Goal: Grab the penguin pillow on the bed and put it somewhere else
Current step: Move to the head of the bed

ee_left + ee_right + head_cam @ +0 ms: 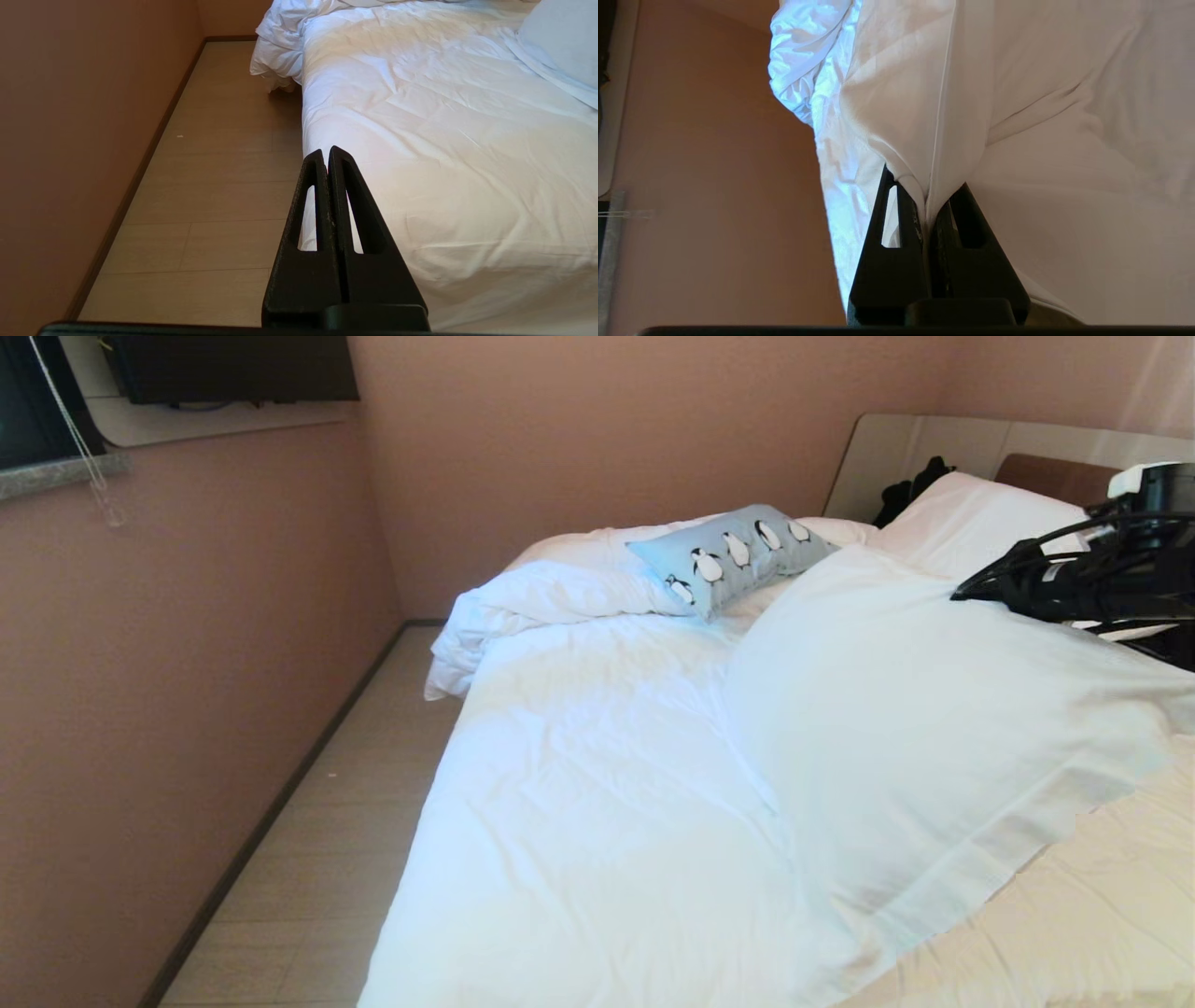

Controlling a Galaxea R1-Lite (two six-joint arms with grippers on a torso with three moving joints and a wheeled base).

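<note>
The task itself had not begun as far as the pictures showed: the penguin pillow (733, 556) lay untouched at the far side of the bed (597, 821), resting on the bunched white duvet (551, 593) near the wall, with no pincer close to it. What the right pincer (927, 200) had hold of was something else. In its wrist view its two fingers were pinched together on a fold of white fabric, apparently the flanged edge of the large white pillow (934, 709) that lay across the near half of the bed; which piece of linen it was could not be told for certain. In the head view the right arm (1083, 569) reached in from the right edge, over that white pillow and well apart from the penguin cushion. The left pincer (327, 156) was closed on nothing, its tips pressed together, hanging beside the bed's edge above the floor (215, 186), idle. So the whole job was judged still ahead: letting go of or clearing the white pillow, reaching the penguin pillow, gripping it, lifting it and setting it down elsewhere.
</note>
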